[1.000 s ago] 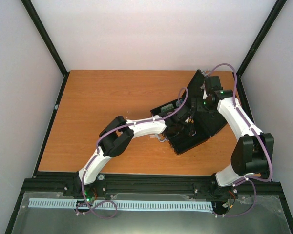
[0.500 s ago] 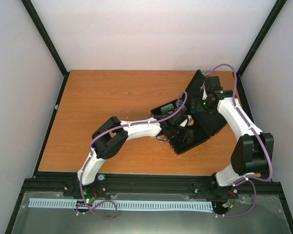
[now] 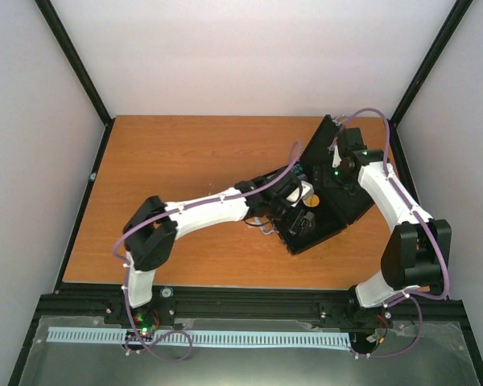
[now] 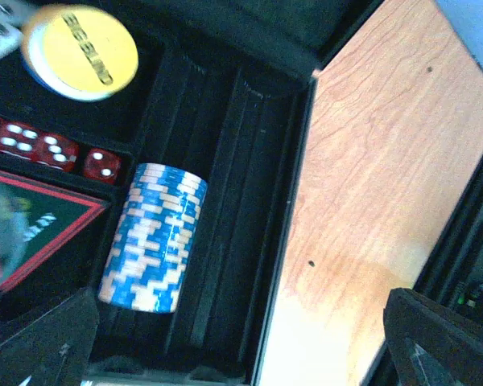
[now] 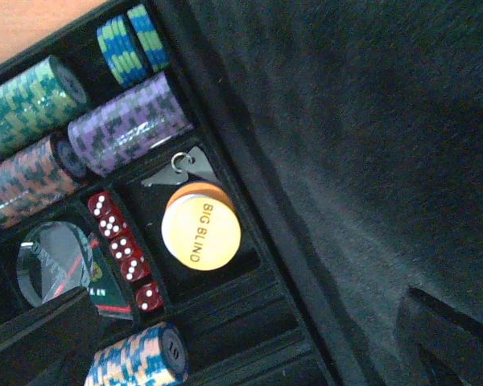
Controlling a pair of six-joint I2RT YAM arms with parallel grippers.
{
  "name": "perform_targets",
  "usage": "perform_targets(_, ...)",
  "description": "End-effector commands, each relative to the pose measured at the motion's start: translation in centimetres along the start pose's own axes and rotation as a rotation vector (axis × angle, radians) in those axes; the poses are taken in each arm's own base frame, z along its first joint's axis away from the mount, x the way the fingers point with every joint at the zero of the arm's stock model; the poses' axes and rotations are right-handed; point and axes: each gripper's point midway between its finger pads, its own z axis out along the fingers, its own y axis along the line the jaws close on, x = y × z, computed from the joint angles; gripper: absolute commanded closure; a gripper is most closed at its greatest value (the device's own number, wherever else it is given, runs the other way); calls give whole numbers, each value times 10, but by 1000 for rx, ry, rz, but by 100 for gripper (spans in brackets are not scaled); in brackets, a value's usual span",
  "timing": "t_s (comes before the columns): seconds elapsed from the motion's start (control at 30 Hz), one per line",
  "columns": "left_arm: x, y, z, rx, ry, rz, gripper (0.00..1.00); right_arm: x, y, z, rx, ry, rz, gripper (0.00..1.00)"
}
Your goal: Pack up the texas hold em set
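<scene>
Since the earlier frame, the left arm has drawn back up and to the left, and the left gripper (image 4: pixel 241 334) has spread wide, leaving the blue chip stack (image 4: pixel 153 237) lying in a tray groove. Withdraw straight upward, keeping both fingers clear of the stack. Toward the right of the table (image 3: pixel 185 161), the right gripper (image 5: pixel 241 334), also spread and empty, hovers above the open case, probably ready for lid closure.

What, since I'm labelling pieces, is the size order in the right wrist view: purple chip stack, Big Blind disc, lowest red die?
1. purple chip stack, only narrowly.
2. Big Blind disc; it may sit nearer the camera, so unsure.
3. lowest red die, clearly smallest.
</scene>
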Motion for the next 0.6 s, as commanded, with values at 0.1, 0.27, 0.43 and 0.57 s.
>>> perform_targets(0.1, -2, 27, -63, -157, -27, 66, 0, 20, 18, -7, -126, 29, -18, 0)
perform_targets(0.27, 6, 74, -109, -249, -89, -34, 0, 45, 47, -16, -187, 64, -76, 0)
perform_targets(0.43, 32, 130, -153, -343, -112, -174, 0, 85, 83, -17, -227, 115, -141, 0)
perform_targets(0.57, 52, 156, -177, -413, -136, -236, 0, 116, 105, -11, -282, 188, -192, 0)
